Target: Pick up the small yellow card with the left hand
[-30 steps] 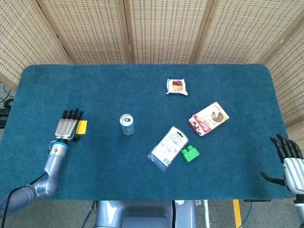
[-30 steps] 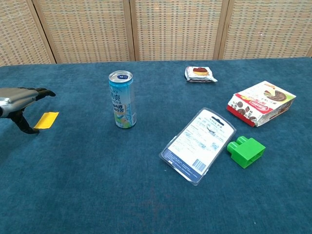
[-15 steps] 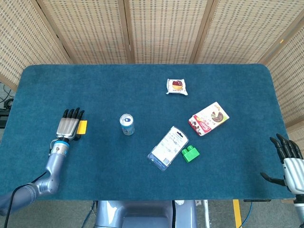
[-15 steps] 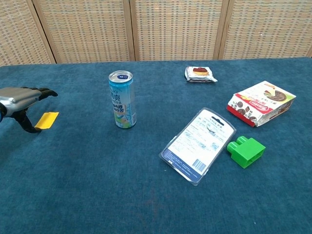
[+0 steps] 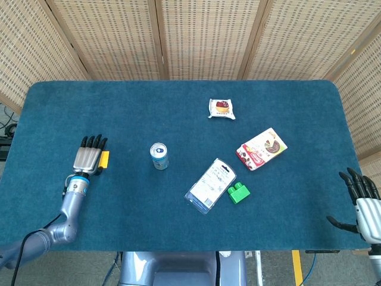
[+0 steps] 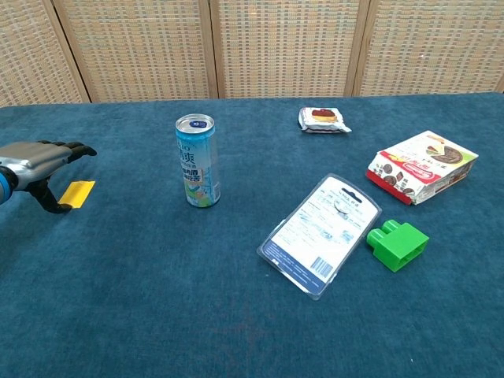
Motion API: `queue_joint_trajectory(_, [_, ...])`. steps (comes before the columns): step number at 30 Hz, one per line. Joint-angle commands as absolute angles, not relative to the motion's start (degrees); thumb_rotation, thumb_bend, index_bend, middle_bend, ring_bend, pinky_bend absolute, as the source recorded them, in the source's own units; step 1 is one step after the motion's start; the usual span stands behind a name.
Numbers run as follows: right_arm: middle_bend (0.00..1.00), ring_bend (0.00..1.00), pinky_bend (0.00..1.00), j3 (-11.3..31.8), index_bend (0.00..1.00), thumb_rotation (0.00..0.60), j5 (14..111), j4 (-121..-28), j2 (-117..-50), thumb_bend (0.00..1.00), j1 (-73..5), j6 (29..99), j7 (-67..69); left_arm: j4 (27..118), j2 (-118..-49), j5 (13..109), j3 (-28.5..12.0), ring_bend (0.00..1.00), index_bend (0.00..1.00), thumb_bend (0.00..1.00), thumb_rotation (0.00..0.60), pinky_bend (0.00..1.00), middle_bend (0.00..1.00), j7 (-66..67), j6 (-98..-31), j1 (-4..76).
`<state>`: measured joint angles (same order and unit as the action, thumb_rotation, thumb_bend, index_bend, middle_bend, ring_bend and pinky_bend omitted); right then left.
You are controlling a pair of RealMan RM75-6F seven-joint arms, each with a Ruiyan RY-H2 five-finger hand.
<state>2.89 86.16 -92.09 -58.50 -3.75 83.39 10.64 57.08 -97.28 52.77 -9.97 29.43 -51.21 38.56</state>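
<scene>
Left hand [image 5: 89, 159] low and flat, fingers [image 6: 75, 149] extended, right hand [image 5: 364, 202] at table edge, fingers spread

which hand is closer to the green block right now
The right hand, though neither is close. It hangs off the table's near right corner, well right of the green block. The left hand sits at the far left by the yellow card, past the can.

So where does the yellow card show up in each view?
Head view: yellow card at far left, partly under the left robot hand.
Chest view: card at left edge, beside the same robot hand.
Shared landmark: the drink can to the card's right.
</scene>
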Motion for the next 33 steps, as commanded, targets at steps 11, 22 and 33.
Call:
queue_joint_trajectory(11, [0.0, 0.0, 0.0, 2.9, 0.0, 0.6, 86.3, -92.0, -58.4, 0.1, -3.7, 83.5, 10.8, 54.5, -98.7, 56.4, -10.4, 0.0, 0.02, 0.45, 0.6, 0.0, 0.0, 26.1, -54.4, 37.9])
queue_joint_trajectory(22, [0.0, 0.0, 0.0, 2.9, 0.0, 0.6, 86.2, -92.1, -58.3, 0.1, -3.6, 83.4, 10.9, 61.5, -94.2, 57.9, -10.0, 0.0, 0.1, 0.46, 0.6, 0.0, 0.0, 22.5, -53.8, 35.9])
queue_joint_trajectory(33, [0.0, 0.0, 0.0, 2.8, 0.0, 0.6, 86.3, -92.2, -58.4, 0.1, -3.6, 83.6, 10.6, 64.5, -91.6, 59.3, -8.8, 0.0, 0.41, 0.45, 0.6, 0.0, 0.0, 22.7, -55.0, 34.6])
